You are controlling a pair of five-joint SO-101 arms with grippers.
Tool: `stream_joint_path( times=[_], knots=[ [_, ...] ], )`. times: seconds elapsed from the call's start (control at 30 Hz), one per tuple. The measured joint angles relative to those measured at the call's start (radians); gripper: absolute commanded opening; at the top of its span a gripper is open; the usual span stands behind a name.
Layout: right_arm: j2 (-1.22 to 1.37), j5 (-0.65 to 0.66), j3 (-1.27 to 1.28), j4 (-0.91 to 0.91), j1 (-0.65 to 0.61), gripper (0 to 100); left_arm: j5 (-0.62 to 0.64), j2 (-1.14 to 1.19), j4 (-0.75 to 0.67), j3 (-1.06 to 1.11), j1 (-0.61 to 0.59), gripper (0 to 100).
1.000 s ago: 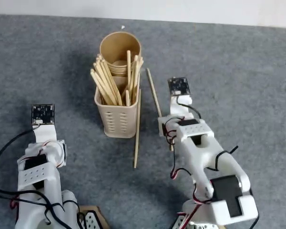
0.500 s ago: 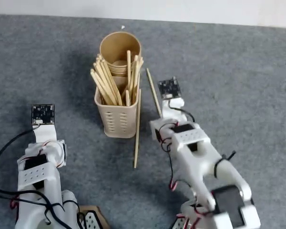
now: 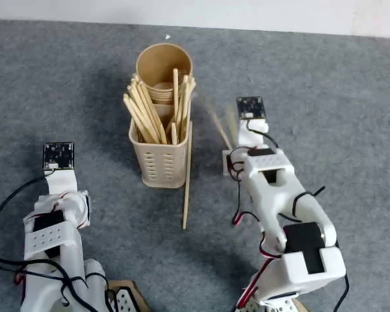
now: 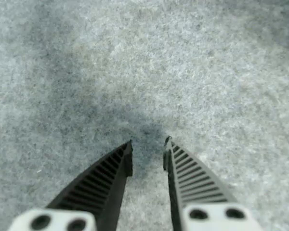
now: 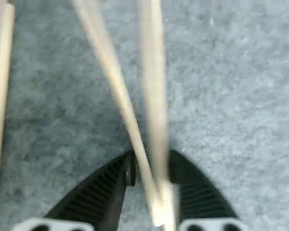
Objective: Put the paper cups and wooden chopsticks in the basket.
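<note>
So the basket (image 3: 159, 166), a beige perforated holder, is standing upright in the middle of the grey, carpet-like tabletop (image 3: 325, 84). It's pretty full. The stacked paper cups (image 3: 162, 62) sit in the far part of it, open side up, and a bundle of wooden chopsticks (image 3: 143, 114) fans out of the near part, sticking up past the rim.

There's one loose chopstick (image 3: 186, 188) outside the basket. It runs along the basket's right side with its far end up against the basket, and its near end is out on the tabletop toward the arms.

The right tool (image 5: 151, 168) is just to the right of the basket and is closing on two chopsticks (image 5: 151, 72). Both sticks pass between its fingers and point away from the arm. They come out blurry, so I can't tell whether their far tips touch the tabletop. From above they show as pale streaks between the basket and the right arm's wrist.

The left tool (image 4: 148, 149) is down at the near left, well apart from the basket. It's pointing at bare tabletop with its fingers a little apart and nothing between them.
</note>
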Motion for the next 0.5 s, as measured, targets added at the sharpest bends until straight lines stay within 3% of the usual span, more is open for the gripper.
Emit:
stream_joint_path(
  times=[0.27,0.37,0.5],
  knots=[
    [-0.086,0.000,0.002,0.014,0.009,0.5,0.000,0.000,0.000,0.000,0.000,14],
    [-0.262,-0.015,0.002,0.014,0.031,0.5,0.000,0.000,0.000,0.000,0.000,14],
    [-0.580,-0.135,0.002,0.008,0.025,0.5,0.000,0.000,0.000,0.000,0.000,14]
  ],
)
